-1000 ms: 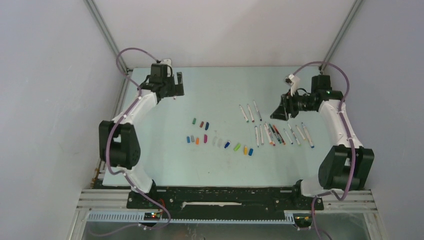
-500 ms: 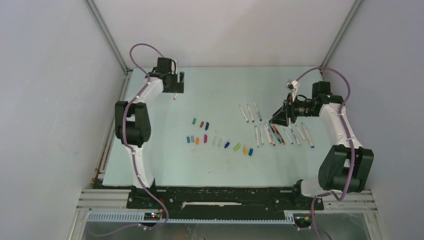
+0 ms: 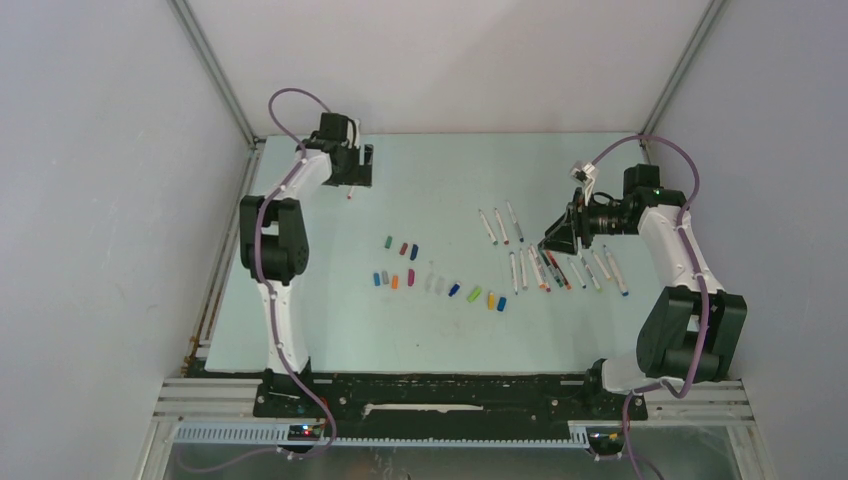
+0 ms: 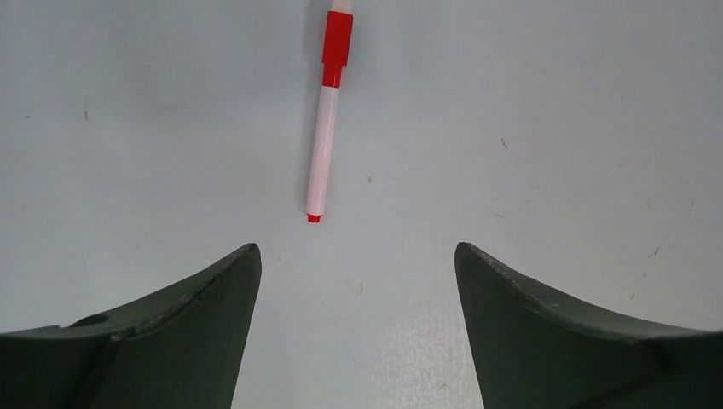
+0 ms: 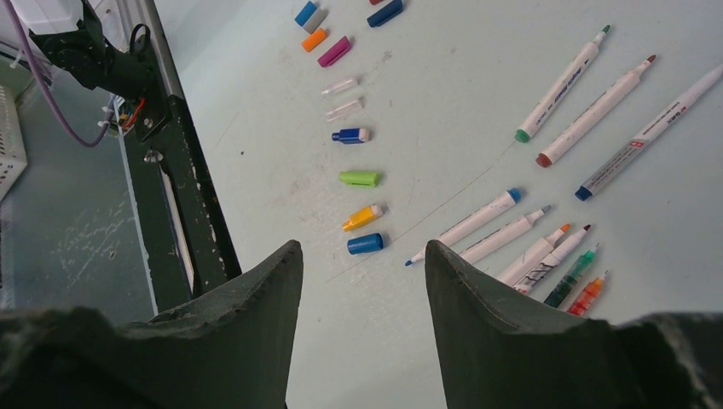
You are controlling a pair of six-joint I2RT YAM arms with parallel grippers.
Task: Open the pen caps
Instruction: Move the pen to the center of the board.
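At the far left of the table my left gripper (image 4: 358,328) hung spread and empty over a red pen (image 4: 324,128) that wore its cap (image 4: 337,38). My right gripper (image 5: 362,328), part-open, held nothing above the uncapped pens (image 5: 546,247). Loose pen caps (image 3: 440,285) lay mid-table. I judged this the last uncapping left; next needed a grip on its barrel.
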